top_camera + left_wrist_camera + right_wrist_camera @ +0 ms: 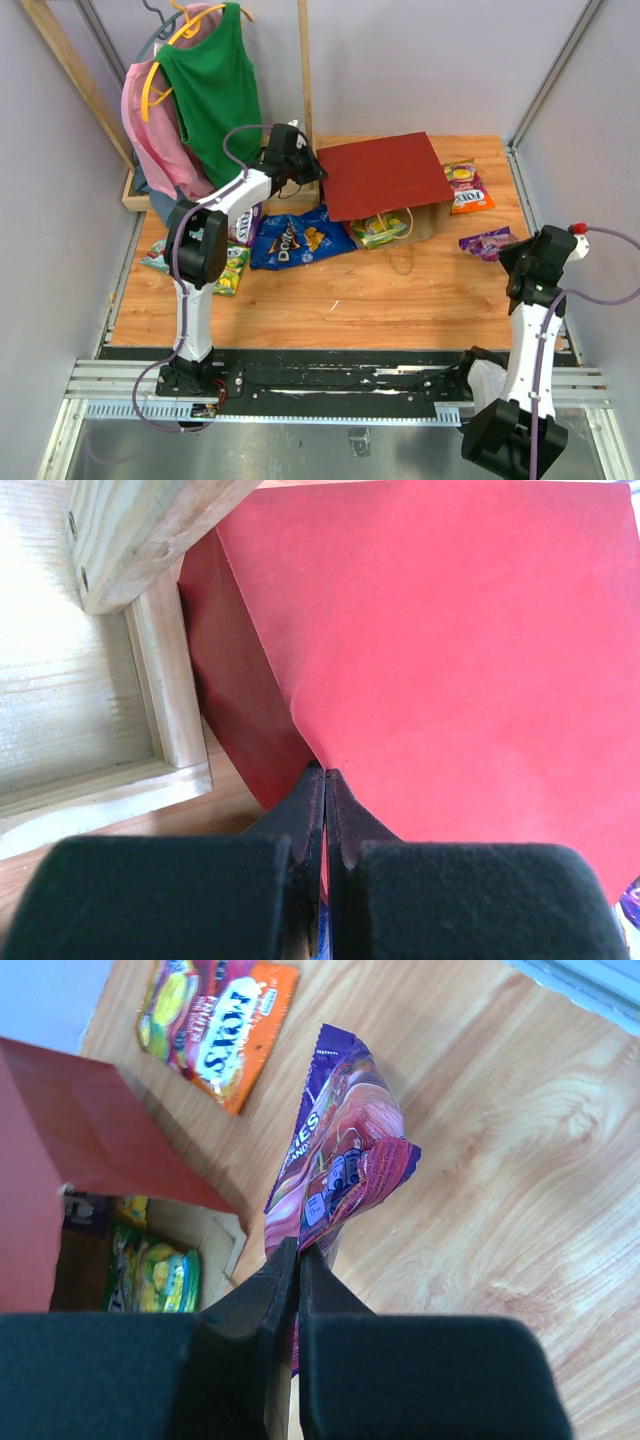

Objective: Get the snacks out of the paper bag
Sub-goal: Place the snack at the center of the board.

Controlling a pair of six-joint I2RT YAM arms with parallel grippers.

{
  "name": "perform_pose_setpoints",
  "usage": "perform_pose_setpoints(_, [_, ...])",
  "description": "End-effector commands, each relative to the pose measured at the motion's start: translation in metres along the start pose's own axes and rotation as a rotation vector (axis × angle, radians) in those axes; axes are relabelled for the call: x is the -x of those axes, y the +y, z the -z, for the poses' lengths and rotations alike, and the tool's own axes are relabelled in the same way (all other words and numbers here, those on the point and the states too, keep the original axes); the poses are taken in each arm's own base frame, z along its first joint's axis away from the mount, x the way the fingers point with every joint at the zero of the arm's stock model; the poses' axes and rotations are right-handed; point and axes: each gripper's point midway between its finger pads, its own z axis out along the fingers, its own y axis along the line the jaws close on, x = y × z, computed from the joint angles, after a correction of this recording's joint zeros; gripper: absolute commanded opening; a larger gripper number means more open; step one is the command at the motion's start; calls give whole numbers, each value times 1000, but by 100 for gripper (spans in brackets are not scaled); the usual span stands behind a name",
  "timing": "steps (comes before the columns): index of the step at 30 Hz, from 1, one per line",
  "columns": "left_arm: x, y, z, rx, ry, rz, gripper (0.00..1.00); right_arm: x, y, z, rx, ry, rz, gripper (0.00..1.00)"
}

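The tall red paper bag (385, 175) with its brown kraft inside lies on its side at the far middle of the wooden table (400, 300), its open mouth facing the near edge. The left gripper (325, 775) is clamped tight on the bag's far-left corner fold, just beside the pale wooden rack (170, 690). This grip on the closed end probably serves to steady or tip the bag so its contents slide towards the mouth. A glossy green-yellow packet (380, 230) sits inside the mouth, not yet out.

At the right side of the table, the right gripper (297, 1250) pinches one end of a crinkled purple candy bag (345, 1150), well apart from the paper bag. It looks ready to be set down there. A large blue Doritos chip bag (290, 240) lies just left of the mouth, and an orange packet (465, 187) lies far right, both already outside.
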Motion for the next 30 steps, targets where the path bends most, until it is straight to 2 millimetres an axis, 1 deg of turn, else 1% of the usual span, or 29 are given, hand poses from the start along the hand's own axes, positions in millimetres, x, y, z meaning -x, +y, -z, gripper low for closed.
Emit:
perform_pose_setpoints(1, [21, 10, -1, 4, -46, -21, 1, -28, -39, -22, -94, 23, -159, 1])
perform_pose_setpoints(3, [21, 13, -3, 6, -40, -20, 1, -49, -60, -34, -124, 67, -234, 1])
perform_pose_setpoints(5, [23, 15, -3, 8, -38, -20, 0, -69, -78, -39, -156, 125, -289, 1])
perform_pose_setpoints(7, [25, 16, -1, 11, -42, -20, 0, -75, -88, -39, -182, 143, -311, 1])
perform_pose_setpoints(9, [26, 18, 0, 14, -46, -20, 1, -72, -95, -39, -206, 129, -303, 1])
perform_pose_setpoints(13, [24, 18, -1, 13, -41, -19, 0, -62, -97, -43, -214, 90, -294, 1])
perform_pose_setpoints(23, [23, 20, -1, 14, -34, -21, 0, -43, -104, -59, -239, -43, -435, 1])
perform_pose_setpoints(26, [22, 19, -1, 10, -32, -20, 0, -41, -103, -63, -236, -55, -472, 1])
perform_pose_setpoints(30, [21, 17, -1, 0, -28, -18, 1, -42, -102, -72, -242, -55, -495, 1])
